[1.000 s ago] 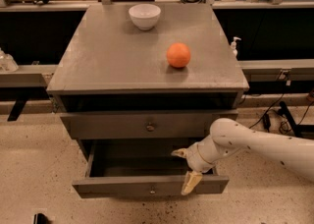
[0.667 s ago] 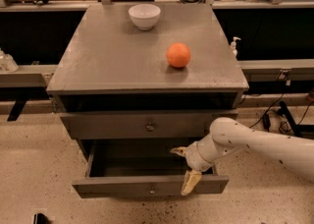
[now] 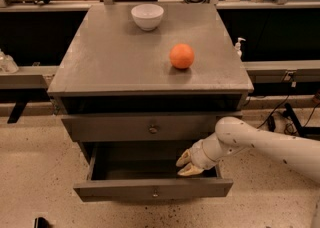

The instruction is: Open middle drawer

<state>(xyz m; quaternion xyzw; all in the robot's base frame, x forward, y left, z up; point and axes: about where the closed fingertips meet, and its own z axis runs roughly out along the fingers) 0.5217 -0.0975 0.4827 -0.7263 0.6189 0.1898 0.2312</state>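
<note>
The middle drawer (image 3: 120, 190) is grey with a small round knob and stands pulled well out, its dark inside showing. The taller-fronted top drawer (image 3: 110, 128) above it is closed. The lowest drawer is hidden under the open one. My gripper (image 3: 185, 165), on a white arm coming from the right, hangs over the right inside part of the open drawer, just behind its front panel. Its two cream fingers (image 3: 182, 158) point left, slightly apart, with nothing between them.
An orange (image 3: 182, 55) and a white bowl (image 3: 147, 16) sit on the cabinet top (image 3: 110, 62). A small white bottle (image 3: 239, 46) stands at the cabinet's right edge. Rails and cables run behind, over speckled floor (image 3: 35, 172).
The gripper has partly closed; its lower finger no longer overlaps the front panel. The drawer stays pulled out.
</note>
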